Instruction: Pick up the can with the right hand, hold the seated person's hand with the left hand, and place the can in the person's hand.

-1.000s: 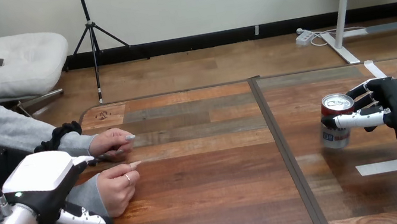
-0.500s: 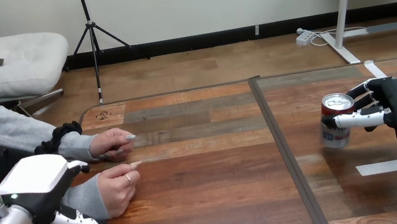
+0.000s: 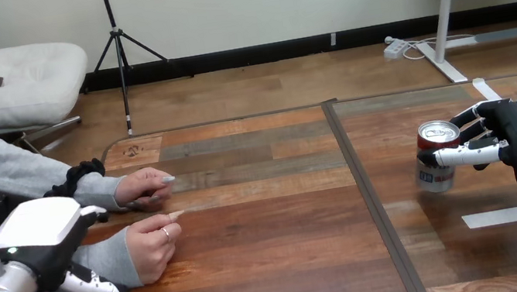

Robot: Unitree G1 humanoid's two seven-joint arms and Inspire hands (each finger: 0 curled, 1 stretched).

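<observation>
right arm: in from the lower right, palm facing left.
right hand (image 3: 510,133): thumb and fingers wrapped round the can (image 3: 436,161).
can: right side of the surface (image 3: 282,267).
left hand (image 3: 39,242): back up, fingers loosely straight over the person's sleeve (image 3: 110,257), gripping nothing.

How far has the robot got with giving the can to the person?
Done: the right robot hand is curled round the red-and-white metal can at the wooden table's right side. In hand: the left robot hand sits beside the person's grey sleeve, by the person's nearer hand; a hold is not visible. Left: hold that hand, carry the can across and put it there.
</observation>
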